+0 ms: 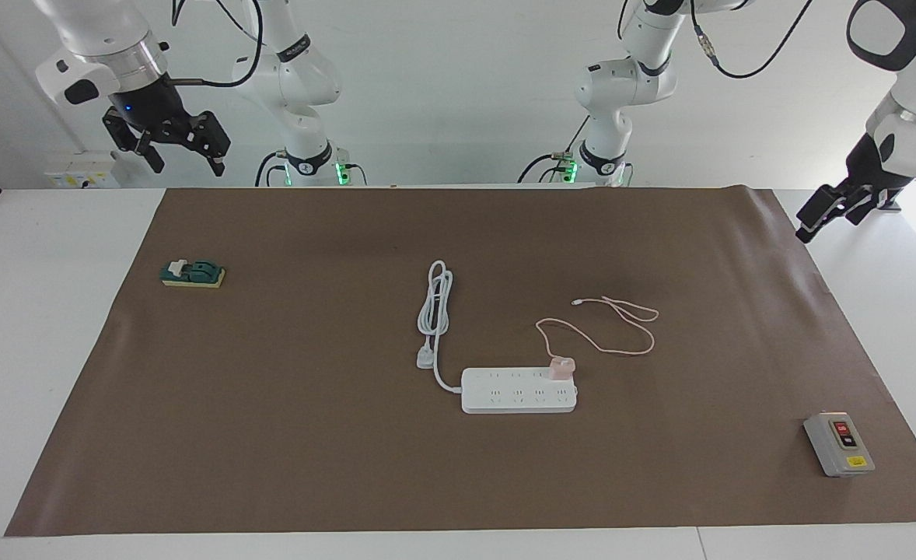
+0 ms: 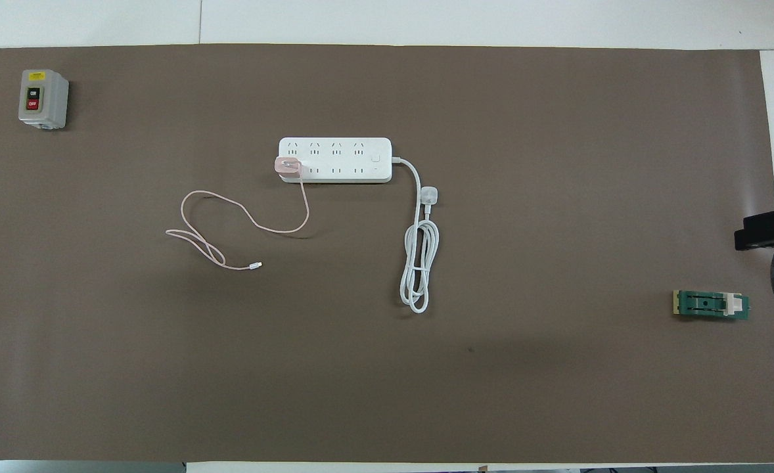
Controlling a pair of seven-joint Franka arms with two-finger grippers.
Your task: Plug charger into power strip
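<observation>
High facing and steep overhead views, same brown mat (image 1: pixel 271 435)

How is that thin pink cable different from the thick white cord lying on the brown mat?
The thin pink cable sprawls in loose open loops; the thick white cord is folded into a tight narrow bundle. The pink cable runs from the small pink cube charger sitting on the long white power strip; the white cord runs from the strip's own end. Both lie flat on the mat, untouched.

Open mat (image 2: pixel 387 381) around power strip (image 2: pixel 334 159)
</observation>
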